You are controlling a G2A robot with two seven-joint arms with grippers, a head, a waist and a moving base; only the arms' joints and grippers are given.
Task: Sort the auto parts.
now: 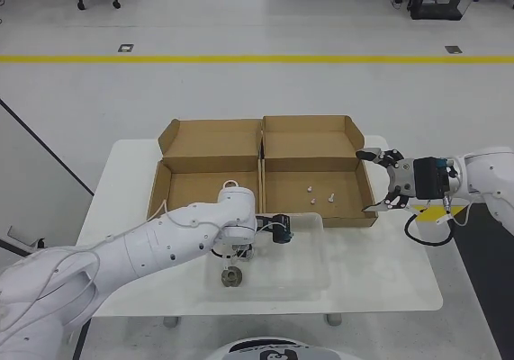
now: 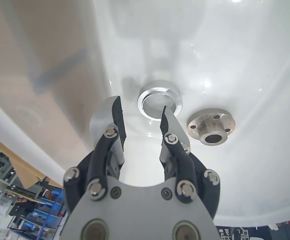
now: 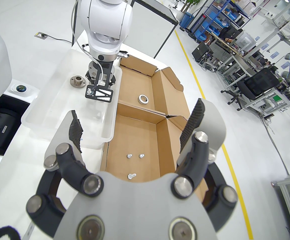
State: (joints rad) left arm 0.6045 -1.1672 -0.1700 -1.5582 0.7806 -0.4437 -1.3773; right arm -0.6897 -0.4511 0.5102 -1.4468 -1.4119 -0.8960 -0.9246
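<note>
"What sits nearest on the table (image 1: 392, 270)?"

"A clear bin (image 1: 315, 270), at the middle of the near edge. By its near left corner a flanged hub (image 2: 211, 126) rests flange down, bore up."

"And the left gripper (image 2: 140, 116)?"

"It is down inside the bin, pointing at the floor, with its jaws apart and nothing clamped. A silver ring (image 2: 159, 99) lies flat just beside the hub, on the side toward the bin's far wall, and the two are not touching. One fingertip (image 2: 163, 112) overlaps the ring's near rim, while the other stands outside it. I cannot tell whether that tip touches the metal."

"Farther back?"

"Two open cardboard boxes stand side by side right behind the bin, reaching toward the table's far edge. The left box (image 1: 189, 193) holds a second ring (image 3: 143, 98), flat on its floor near the wall it shares with its neighbour. The right box (image 1: 284, 193) holds three small screws (image 3: 129, 155), close together around the middle of its floor."

"The right gripper (image 1: 365, 183)?"

"It hangs at the right box's right wall, jaws spread wide."
</note>
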